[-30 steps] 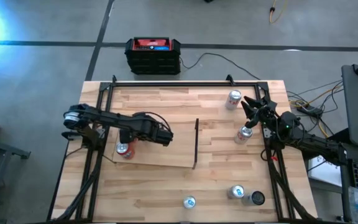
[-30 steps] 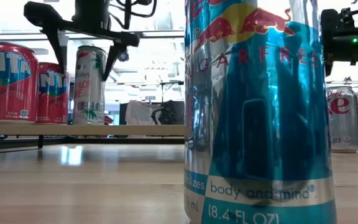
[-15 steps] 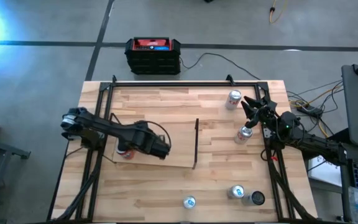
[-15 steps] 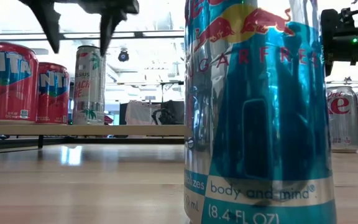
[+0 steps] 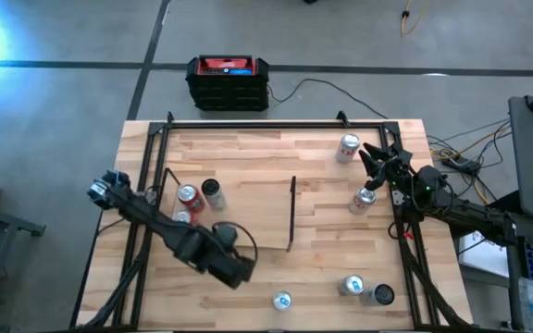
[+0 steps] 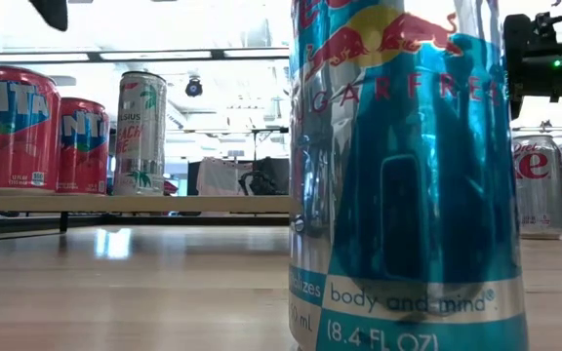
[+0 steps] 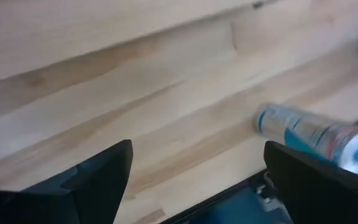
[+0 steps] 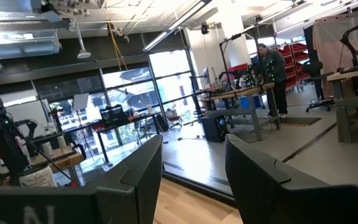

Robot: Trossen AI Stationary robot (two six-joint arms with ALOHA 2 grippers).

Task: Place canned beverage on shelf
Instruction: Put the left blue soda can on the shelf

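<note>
- Three cans are already stood on the shelf (image 5: pixel 248 217): two red cans (image 5: pixel 186 196) and a slim silver can (image 5: pixel 212 191), all off behind the left gripper (image 5: pixel 241 274), toward its own arm's side of the table.
- Nothing is held by the left gripper; its fingers (image 7: pixel 98 180) are spread wide over bare tabletop (image 5: pixel 322 268), near the front edge.
- A blue-and-silver can (image 7: pixel 312 134) is seen just ahead of those open fingers in the left wrist view, lying across the view and blurred, so its exact pose can't be told. It's probably the front can (image 5: pixel 281 300) from overhead, but that match isn't certain.
- Best guess at the step: the next can is being reached for. To do it well, the jaws should be centred on the can's body, kept wide until both sides are cleared, then closed mid-height so it isn't tipped or rolled.
- Free space on the shelf is left between the standing cans and the black bar (image 5: pixel 291 215), so the drop should be aimed there without the others being nudged.
- The right gripper (image 5: pixel 375 165) is parked part open at the far right, beside a silver can (image 5: pixel 365 199), with nothing gripped.
</note>
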